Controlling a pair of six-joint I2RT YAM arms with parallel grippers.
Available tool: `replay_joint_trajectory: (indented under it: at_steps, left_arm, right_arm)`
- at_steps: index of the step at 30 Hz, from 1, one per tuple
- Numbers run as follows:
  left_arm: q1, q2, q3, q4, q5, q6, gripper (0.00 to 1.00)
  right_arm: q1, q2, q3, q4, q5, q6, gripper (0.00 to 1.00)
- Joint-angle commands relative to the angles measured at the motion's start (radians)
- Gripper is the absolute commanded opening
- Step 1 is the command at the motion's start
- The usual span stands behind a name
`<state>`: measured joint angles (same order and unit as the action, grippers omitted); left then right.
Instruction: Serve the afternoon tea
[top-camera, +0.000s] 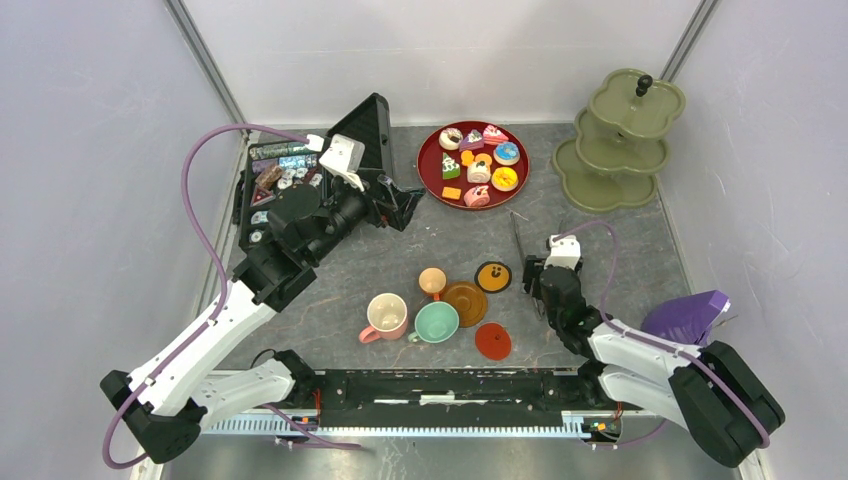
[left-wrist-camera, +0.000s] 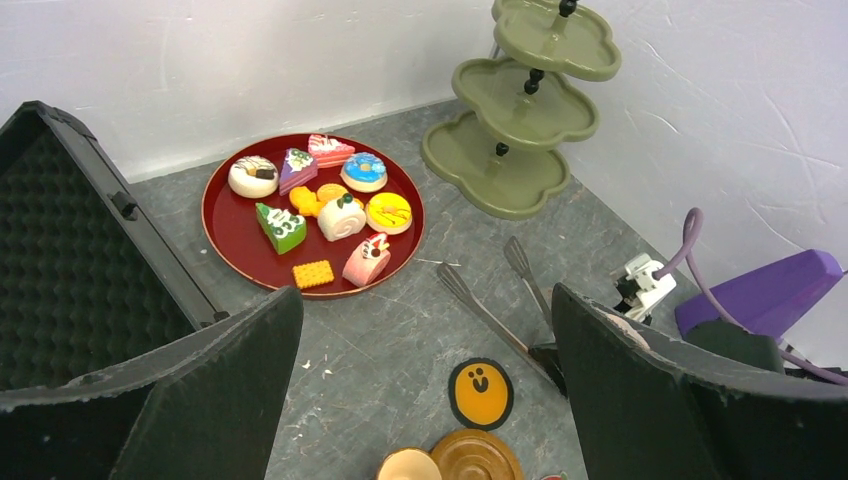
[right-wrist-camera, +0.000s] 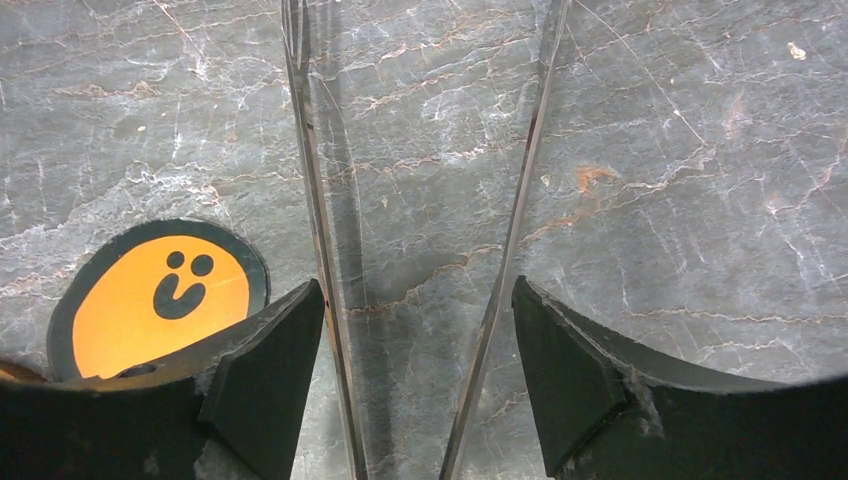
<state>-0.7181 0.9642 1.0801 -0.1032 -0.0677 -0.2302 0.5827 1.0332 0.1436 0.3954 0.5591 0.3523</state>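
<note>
Toy pastries (top-camera: 478, 168) (left-wrist-camera: 340, 216) lie on a red plate (top-camera: 430, 182) (left-wrist-camera: 216, 215) at the back. Pink cup (top-camera: 386, 315), mint cup (top-camera: 436, 322) and small orange cup (top-camera: 432, 281) stand near the front, by a brown saucer (top-camera: 466, 303), a red saucer (top-camera: 492, 341) and an orange smiley saucer (top-camera: 493, 276) (right-wrist-camera: 160, 296). My right gripper (top-camera: 535, 275) (right-wrist-camera: 418, 300) is low over the table, open, its fingers straddling both arms of the thin metal tongs (right-wrist-camera: 320, 230) (top-camera: 519, 235). My left gripper (top-camera: 405, 205) (left-wrist-camera: 425, 295) hangs open and holds nothing, above the table left of the plate.
A green three-tier stand (top-camera: 620, 140) (left-wrist-camera: 520, 110) is at the back right. An open black case (top-camera: 300, 170) with small items sits at the back left. A purple object (top-camera: 690, 315) lies by the right arm. Walls enclose the table.
</note>
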Motion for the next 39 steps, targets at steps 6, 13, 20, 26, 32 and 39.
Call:
replay_joint_trajectory:
  at_steps: [6,13,20,26,32,39]
  left_arm:
    - [-0.014,-0.013,0.034,0.025,0.014,0.013,1.0]
    - [-0.017,-0.015,0.034,0.025,0.014,0.012,1.0]
    - [-0.019,-0.005,0.032,0.025,0.005,0.011,1.0]
    - [-0.021,-0.002,0.034,0.023,-0.001,0.014,1.0]
    - [-0.021,0.006,0.035,0.02,-0.002,0.014,1.0]
    - [-0.02,0.015,0.035,0.02,-0.001,0.011,1.0]
  right_arm:
    - [0.002,-0.001,0.046,-0.073,-0.041,-0.012,0.98]
    - [0.002,0.083,0.036,-0.04,-0.04,-0.014,0.98]
    - [0.002,0.17,0.022,0.092,0.03,-0.02,0.87]
    - [0.002,0.217,0.036,0.109,0.058,-0.005,0.82]
    - [0.002,0.188,0.039,0.119,0.027,-0.046,0.69]
    - [-0.004,0.062,0.083,-0.019,0.019,-0.062,0.62]
